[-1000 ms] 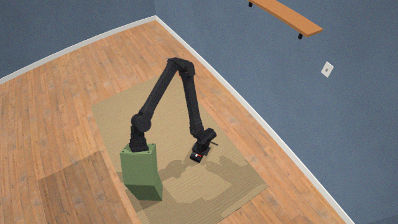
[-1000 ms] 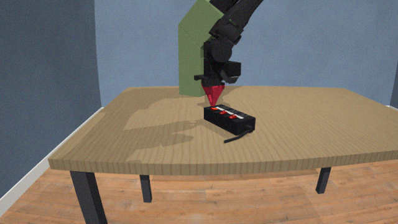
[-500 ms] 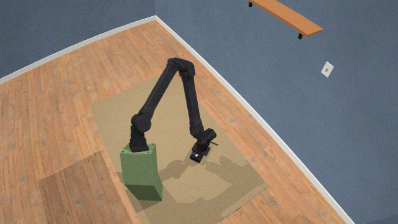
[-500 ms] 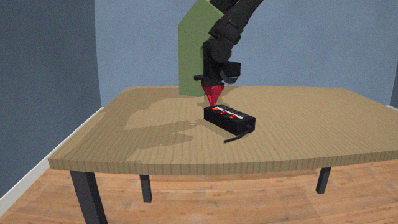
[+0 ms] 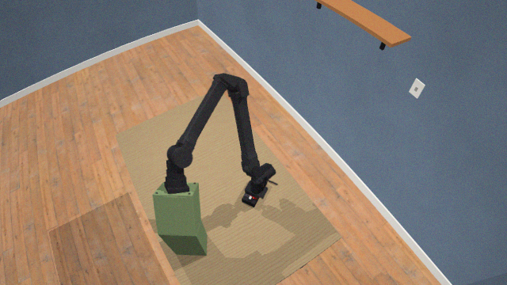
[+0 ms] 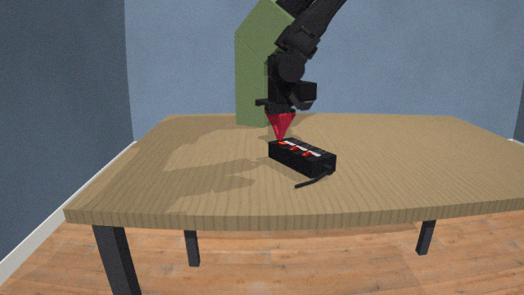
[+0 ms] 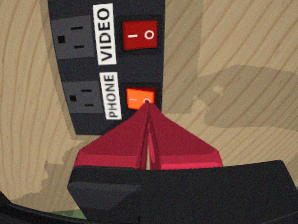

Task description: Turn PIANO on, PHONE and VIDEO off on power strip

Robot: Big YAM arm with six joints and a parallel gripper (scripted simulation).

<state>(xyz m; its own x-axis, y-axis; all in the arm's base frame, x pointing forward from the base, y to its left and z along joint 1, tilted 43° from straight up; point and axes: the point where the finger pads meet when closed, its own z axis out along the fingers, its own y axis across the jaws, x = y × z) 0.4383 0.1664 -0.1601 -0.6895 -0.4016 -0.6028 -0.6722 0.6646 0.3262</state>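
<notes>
A black power strip (image 6: 302, 158) lies flat on the wooden table, right way up, its cord at the right end; it also shows in the wrist view (image 7: 107, 43) and small in the overhead view (image 5: 250, 199). It has three red rocker switches labelled PHONE, VIDEO and PIANO. The PHONE switch (image 7: 140, 98) glows bright orange. The VIDEO switch (image 7: 140, 34) is darker red. My gripper (image 7: 148, 110) (image 6: 282, 139) has red fingers shut to a point, empty, with the tip at the PHONE switch.
The arm's green pedestal (image 6: 255, 74) stands on the table behind the strip. The strip's black cord (image 6: 312, 180) trails toward the table's front. A wooden shelf (image 5: 364, 21) hangs on the far wall.
</notes>
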